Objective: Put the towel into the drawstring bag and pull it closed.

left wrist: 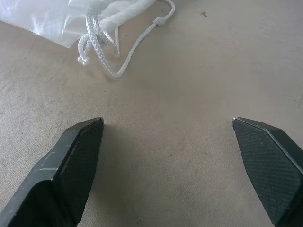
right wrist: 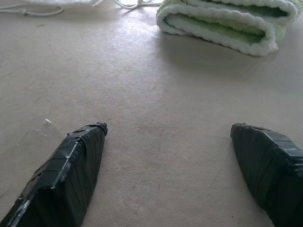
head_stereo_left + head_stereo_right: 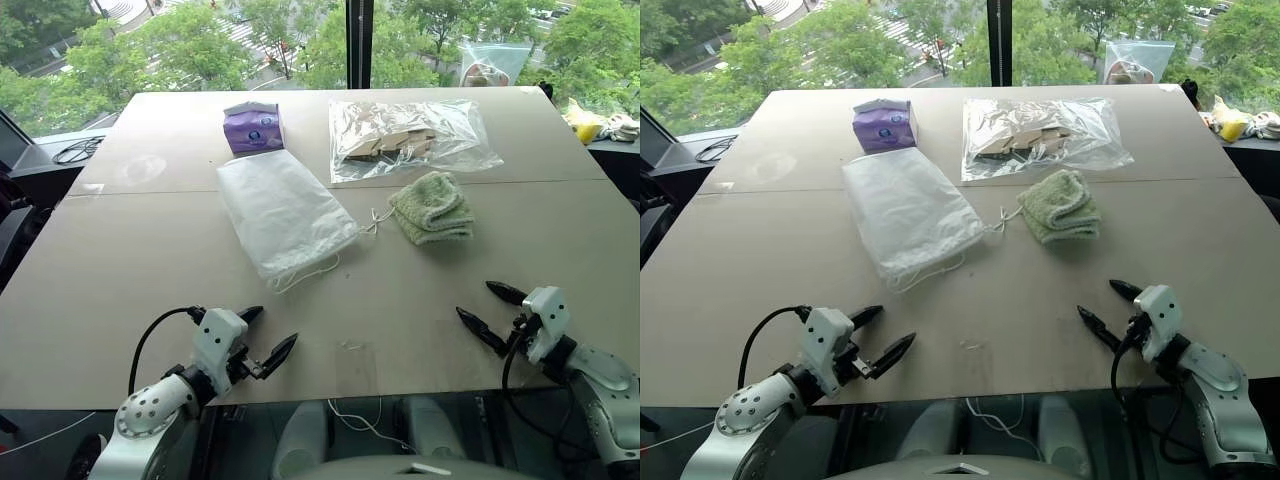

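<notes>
Both grippers empty, jaws spread wide, low over the table (image 3: 120,270). I see the drawstring bag (image 3: 283,210) ahead of my left gripper (image 3: 266,335), cord end nearest; green towel (image 3: 432,207) ahead of my right gripper (image 3: 492,312), beside bag's mouth.

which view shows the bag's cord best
The left wrist view: the cord lies close up, its twist, knot and loops plain at the mouth of the drawstring bag. Both eye views show it as thin white loops; the right wrist view catches a strand at its edge.
</notes>
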Robot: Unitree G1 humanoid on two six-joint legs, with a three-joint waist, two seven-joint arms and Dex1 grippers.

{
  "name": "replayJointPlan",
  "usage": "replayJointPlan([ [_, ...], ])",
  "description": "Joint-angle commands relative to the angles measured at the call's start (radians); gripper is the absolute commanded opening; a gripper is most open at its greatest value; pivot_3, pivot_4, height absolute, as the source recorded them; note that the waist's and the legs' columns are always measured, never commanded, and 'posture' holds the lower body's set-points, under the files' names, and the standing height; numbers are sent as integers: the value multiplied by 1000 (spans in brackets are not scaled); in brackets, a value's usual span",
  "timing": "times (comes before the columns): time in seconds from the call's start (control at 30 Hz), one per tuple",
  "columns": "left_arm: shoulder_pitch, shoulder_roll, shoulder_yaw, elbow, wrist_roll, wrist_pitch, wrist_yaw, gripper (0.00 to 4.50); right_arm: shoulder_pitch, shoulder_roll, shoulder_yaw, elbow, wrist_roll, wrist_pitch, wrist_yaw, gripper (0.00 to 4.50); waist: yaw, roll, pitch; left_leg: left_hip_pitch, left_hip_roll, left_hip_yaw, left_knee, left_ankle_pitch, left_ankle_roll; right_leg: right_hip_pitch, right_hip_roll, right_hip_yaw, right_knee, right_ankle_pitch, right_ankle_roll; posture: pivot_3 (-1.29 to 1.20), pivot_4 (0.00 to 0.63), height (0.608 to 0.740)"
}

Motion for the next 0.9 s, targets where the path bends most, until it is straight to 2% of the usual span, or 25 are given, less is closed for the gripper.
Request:
replayJointPlan([
  [0.03, 26, -16, 6, -22, -13, 4, 6, 4474, 21, -21, -24, -36, 28, 23, 21, 4500, 0, 0, 0, 0, 0, 0, 0, 0, 0, 0, 0, 0, 0, 0, 0, 0, 150, 740],
  [0.27, 23, -38, 8, -77, -51, -3, -7, 4474, 76, -9, -53, -204, 185, 116, 48, 4500, 1, 0, 6, -3, 0, 0, 0, 0, 0, -2, 0, 0, 0, 0, 0, 0, 150, 740],
  [0.67, 10, -37, 12, -83, -50, -21, -20, 4474, 90, 20, -41, -209, 107, 23, 26, 4500, 1, -2, 11, -4, 0, 0, 0, 0, 0, -3, 0, 0, 0, 0, 0, 0, 150, 740],
  [0.83, -61, -78, 39, -102, -93, -18, 24, 4474, 95, 12, -5, -236, 115, 38, 55, 4500, 1, -2, 11, -4, 0, 0, 0, 0, 0, -3, 0, 0, 0, 0, 0, 0, 150, 740],
  [0.9, -103, -89, 38, -96, -65, -30, 54, 4474, 87, 17, 20, -274, 131, 74, 49, 4500, 2, -2, 11, -4, 0, 0, 0, 0, 0, -3, 0, 0, 1, 0, 0, 0, 150, 740],
])
